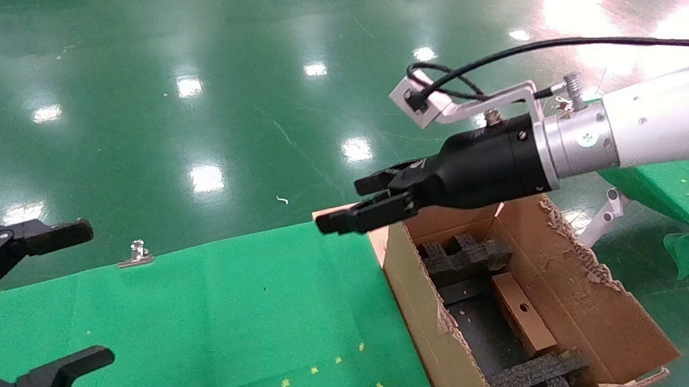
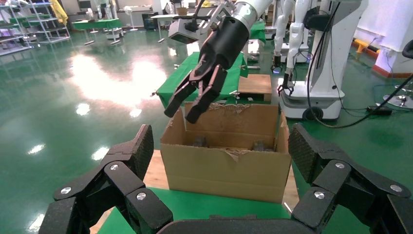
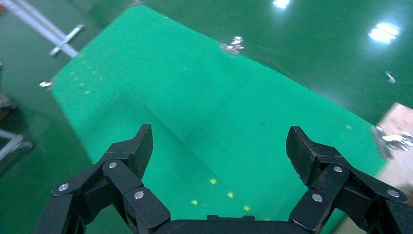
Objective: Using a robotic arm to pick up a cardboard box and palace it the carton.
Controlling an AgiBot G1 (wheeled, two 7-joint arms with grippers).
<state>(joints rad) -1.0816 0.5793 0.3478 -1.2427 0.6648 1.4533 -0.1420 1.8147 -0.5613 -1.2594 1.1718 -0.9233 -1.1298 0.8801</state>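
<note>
The small cardboard box (image 1: 523,312), with a round hole in its face, lies inside the carton (image 1: 413,286) between black foam inserts (image 1: 463,258). The white robotic arm's right gripper (image 1: 339,206) is open and empty, hovering above the carton's far left corner with its fingers pointing left over the green cloth. In the right wrist view this gripper (image 3: 220,141) has only cloth beneath it. The left wrist view shows the carton (image 2: 224,170) from the side and the right gripper (image 2: 178,113) above its rim. My left gripper (image 1: 97,293) is open and empty at the table's left edge.
The green cloth table (image 1: 206,315) spreads left of the carton, with a metal clip (image 1: 136,254) at its far edge. A second green-covered table (image 1: 675,180) stands at the right. Glossy green floor lies behind. Other robots (image 2: 316,58) stand in the background.
</note>
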